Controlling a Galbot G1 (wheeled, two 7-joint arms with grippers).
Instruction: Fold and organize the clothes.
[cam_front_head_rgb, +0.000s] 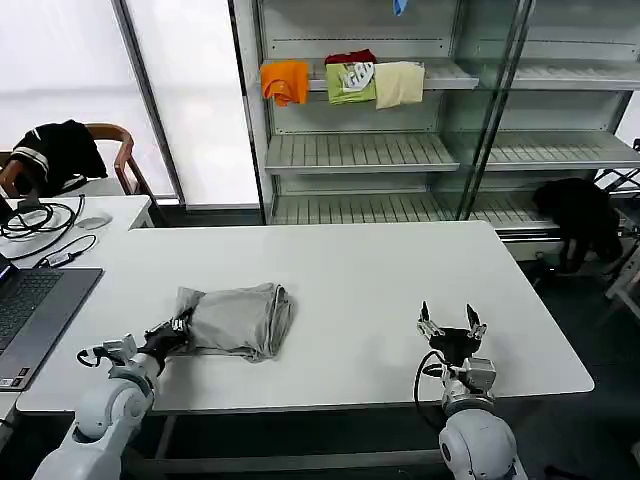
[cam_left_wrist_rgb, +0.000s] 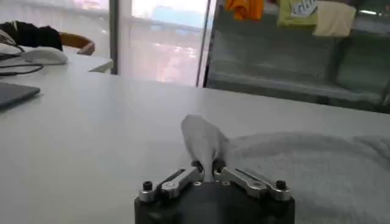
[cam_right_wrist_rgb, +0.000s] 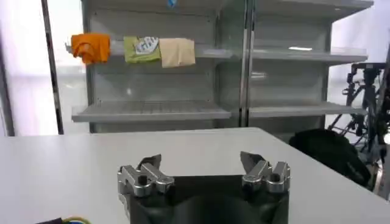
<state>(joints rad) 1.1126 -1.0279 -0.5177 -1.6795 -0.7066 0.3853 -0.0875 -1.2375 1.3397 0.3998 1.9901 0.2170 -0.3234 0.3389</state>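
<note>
Left pincer (cam_front_head_rgb: 181, 325) pinched on grey T-shirt (cam_front_head_rgb: 238, 319) corner, shirt folded into a rectangle on worktop (cam_front_head_rgb: 360, 290), right pincer (cam_front_head_rgb: 451, 325) spread wide, empty

Grey T-shirt (cam_front_head_rgb: 238, 318): one, light grey, folded into a neat, fairly flat rectangle. Lies on the white table (cam_front_head_rgb: 350, 290), toward the robot's left and near the front edge. Folds run lengthwise; the far end rolls over on itself. The near-left corner is drawn up into a small peak (cam_left_wrist_rgb: 204, 141), pinched between the left gripper's (cam_left_wrist_rgb: 207, 165) fingertips.
</note>
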